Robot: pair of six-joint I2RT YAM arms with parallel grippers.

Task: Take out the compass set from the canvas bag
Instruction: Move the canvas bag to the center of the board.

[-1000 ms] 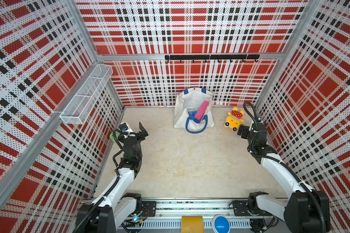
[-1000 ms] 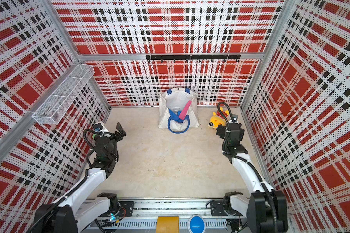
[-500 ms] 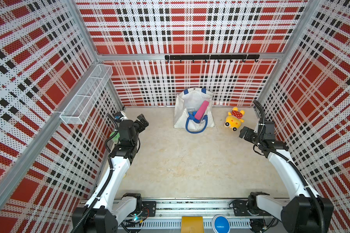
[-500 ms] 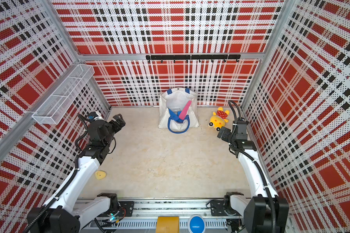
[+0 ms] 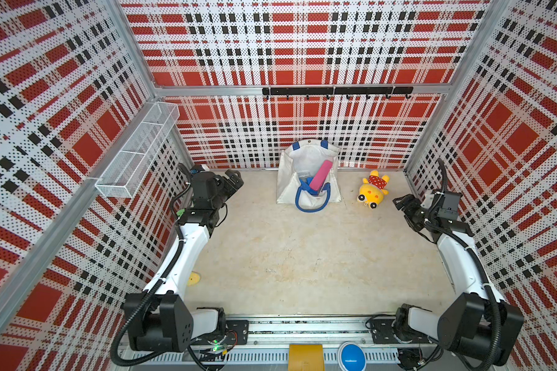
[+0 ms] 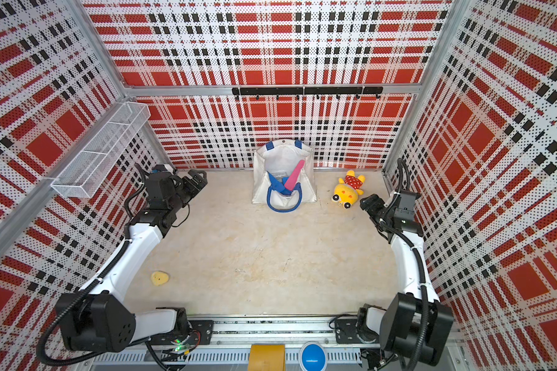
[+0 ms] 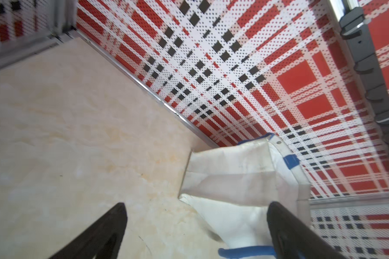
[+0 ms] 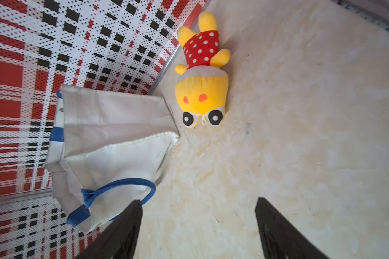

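Since a second ago the left gripper (image 5: 234, 181) is carried forward, the right gripper (image 5: 404, 209) turned almost in place; both are held spread and empty, facing the canvas bag (image 5: 285, 189) at the tabletop's far edge, compass set judged inside.

Here's the right gripper (image 8: 198, 201), jaws spread wide, only bare beige floor (image 8: 312, 145) between them. Ahead, the canvas bag (image 8: 112, 139) slumps against the plaid wall (image 8: 43, 44), and its blue handle (image 8: 126, 182) loops out and slips behind one finger (image 8: 124, 231). Just beside the bag lies a yellow plush toy (image 8: 202, 94) in a red spotted top, well apart from the gripper.
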